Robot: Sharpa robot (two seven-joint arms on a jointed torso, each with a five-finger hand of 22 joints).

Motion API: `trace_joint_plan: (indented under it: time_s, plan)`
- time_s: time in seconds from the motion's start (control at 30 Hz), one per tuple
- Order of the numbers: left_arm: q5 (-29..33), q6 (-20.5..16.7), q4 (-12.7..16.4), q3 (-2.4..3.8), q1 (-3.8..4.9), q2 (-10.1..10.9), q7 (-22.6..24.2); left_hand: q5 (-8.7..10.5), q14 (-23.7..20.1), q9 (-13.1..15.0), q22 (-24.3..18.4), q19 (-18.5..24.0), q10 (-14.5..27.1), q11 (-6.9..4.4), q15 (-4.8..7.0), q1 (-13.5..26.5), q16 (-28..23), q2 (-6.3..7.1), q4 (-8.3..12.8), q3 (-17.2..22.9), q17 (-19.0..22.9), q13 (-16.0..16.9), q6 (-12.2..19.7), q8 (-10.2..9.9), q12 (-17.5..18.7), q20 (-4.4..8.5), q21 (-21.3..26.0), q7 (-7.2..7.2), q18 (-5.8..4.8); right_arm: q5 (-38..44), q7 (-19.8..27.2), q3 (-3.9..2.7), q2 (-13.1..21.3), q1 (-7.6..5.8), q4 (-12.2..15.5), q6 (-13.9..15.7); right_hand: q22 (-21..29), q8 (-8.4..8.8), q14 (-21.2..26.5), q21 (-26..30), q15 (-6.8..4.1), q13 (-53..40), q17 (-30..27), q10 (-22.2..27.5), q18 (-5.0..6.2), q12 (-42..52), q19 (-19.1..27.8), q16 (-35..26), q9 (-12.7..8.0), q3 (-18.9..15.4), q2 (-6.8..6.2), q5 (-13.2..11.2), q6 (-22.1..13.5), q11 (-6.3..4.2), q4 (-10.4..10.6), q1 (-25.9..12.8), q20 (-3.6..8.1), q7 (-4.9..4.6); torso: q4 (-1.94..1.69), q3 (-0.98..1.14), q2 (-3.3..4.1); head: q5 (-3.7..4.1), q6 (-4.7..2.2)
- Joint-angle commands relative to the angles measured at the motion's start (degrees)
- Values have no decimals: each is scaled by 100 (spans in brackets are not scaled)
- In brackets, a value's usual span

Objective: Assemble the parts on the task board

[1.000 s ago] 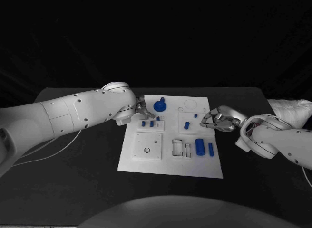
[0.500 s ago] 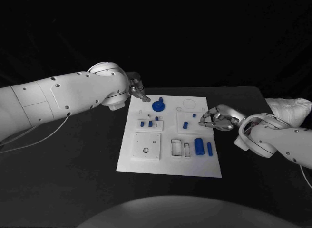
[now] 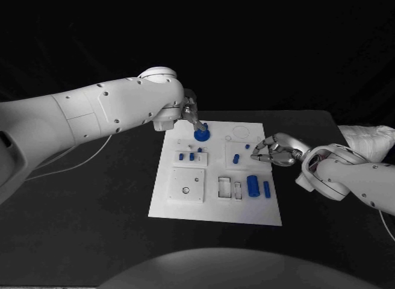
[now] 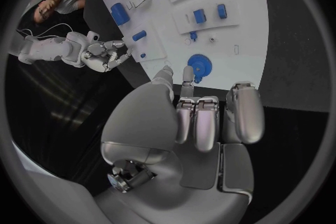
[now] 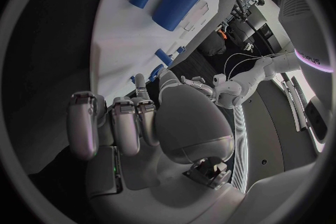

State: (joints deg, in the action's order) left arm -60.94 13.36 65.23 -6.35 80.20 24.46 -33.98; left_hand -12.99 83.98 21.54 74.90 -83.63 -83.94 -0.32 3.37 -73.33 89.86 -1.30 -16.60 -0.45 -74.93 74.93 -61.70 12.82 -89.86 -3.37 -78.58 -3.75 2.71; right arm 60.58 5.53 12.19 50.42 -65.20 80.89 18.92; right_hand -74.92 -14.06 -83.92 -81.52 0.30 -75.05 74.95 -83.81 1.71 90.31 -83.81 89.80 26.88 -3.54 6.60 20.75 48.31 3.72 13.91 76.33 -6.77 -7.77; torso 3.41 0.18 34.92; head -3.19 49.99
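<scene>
The white task board lies in the middle of the black table. A blue gear sits near its far edge; my left hand hovers just above and to the left of it, fingers curled, thumb and one finger reaching toward the gear, nothing in them. Two small blue pegs stand in a small white block. A thick blue cylinder and a thinner one lie at the board's right. My right hand hangs at the board's right edge, fingers curled in, holding nothing I can see.
A white square plate with a hole and rectangular slots take up the board's near half. A short blue piece lies near the right hand. White cloth lies at the table's far right. A cable trails under the left arm.
My left hand has lifted from beside the two pegs and swung to the far end of the board, above the gear. The right hand has stayed in place.
</scene>
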Motion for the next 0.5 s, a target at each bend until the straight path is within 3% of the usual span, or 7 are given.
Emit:
trace_joint_plan:
  time_s: [0.03,0.27,0.5]
  plan:
    - [144,1023,-400,2,-19,-250,-622,-28,602,-28,1202,-128,-606,-20,-3,137,14,-2,2,-63,-1507,1507,-59,-58,-14,25,-75,5,-35,21,63,1,-12,4,20,-14,-1178,18,-608,5,15,-1495,1505,-619,78,-31,32,20,-7,31,-14,31,32,13,13,45,4,-10,0,-13,15,-2,1]
    - [156,1279,-1137,4,-50,-696,-883,-54,602,-68,1211,-150,-606,-19,2,173,14,12,26,-83,-1507,1507,-40,-129,-14,32,-114,0,-42,21,68,1,-20,0,46,-13,-1179,17,-608,2,15,-1495,1505,-619,77,-31,30,20,-7,31,-13,32,33,14,16,43,4,-10,23,-8,23,-60,1]
    - [37,1122,-1384,8,-169,-948,-855,-148,602,-106,1212,-156,-606,-27,8,52,14,10,100,-29,-1507,1507,-79,-190,-14,38,-125,13,-43,13,92,0,2,-9,75,15,-1181,17,-608,-2,15,-1495,1505,-619,75,-31,26,20,-7,26,-15,33,37,15,27,30,3,-12,10,-11,17,-39,1]
